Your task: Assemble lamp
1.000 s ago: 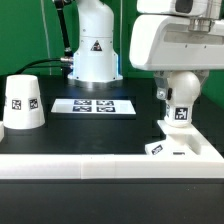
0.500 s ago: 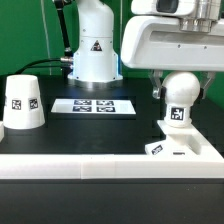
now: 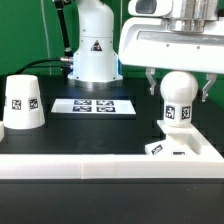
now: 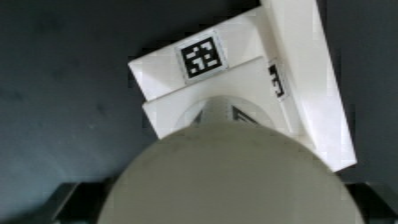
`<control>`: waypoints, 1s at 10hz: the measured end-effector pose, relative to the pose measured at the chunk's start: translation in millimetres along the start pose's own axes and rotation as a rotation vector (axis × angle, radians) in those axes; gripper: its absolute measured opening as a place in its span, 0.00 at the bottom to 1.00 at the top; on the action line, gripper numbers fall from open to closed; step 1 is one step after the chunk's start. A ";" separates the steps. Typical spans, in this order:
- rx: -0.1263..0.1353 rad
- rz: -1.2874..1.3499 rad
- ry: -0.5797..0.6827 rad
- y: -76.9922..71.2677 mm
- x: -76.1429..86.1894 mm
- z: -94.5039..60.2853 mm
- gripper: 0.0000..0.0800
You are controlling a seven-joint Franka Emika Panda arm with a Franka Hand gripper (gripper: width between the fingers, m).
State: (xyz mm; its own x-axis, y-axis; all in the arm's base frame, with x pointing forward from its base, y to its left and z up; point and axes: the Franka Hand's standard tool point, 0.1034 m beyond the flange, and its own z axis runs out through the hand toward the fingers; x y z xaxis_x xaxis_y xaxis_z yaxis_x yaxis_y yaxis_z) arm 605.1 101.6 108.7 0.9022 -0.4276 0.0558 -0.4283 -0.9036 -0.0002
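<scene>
We record the pincer closed: its two dark fingers stand on either side of the bulb, against it. The bulb, a smooth matte white ball on a short tagged neck, sits upright on the low angular base at the exterior view's right. The tapered shade, equally matte, stands wide end down on the dark surface at the exterior view's left, well apart.

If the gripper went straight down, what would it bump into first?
Most likely the base under the held bulb. The gripper points down over it, jaws closed on the bulb's sides, and the bulb stands on the base. Depth is unclear, so I can't be sure.
</scene>
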 end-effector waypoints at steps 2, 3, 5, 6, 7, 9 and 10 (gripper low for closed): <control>0.004 0.124 -0.007 -0.1 0.0 0.2 0.72; 0.006 0.157 -0.009 0.3 0.3 0.2 0.72; 0.012 0.306 -0.017 0.5 0.2 0.3 0.72; 0.017 0.372 -0.024 0.3 -0.2 0.3 0.72; 0.022 0.480 -0.033 -0.1 -0.6 0.3 0.72; 0.028 0.685 -0.097 -0.1 -3.8 -0.6 0.72; 0.035 0.746 -0.118 0.6 -3.3 0.8 0.72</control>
State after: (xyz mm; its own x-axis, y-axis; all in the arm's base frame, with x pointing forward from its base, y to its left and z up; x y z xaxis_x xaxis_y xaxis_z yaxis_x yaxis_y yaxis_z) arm 601.9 102.5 107.7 0.3740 -0.9240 -0.0789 -0.9274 -0.3730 -0.0277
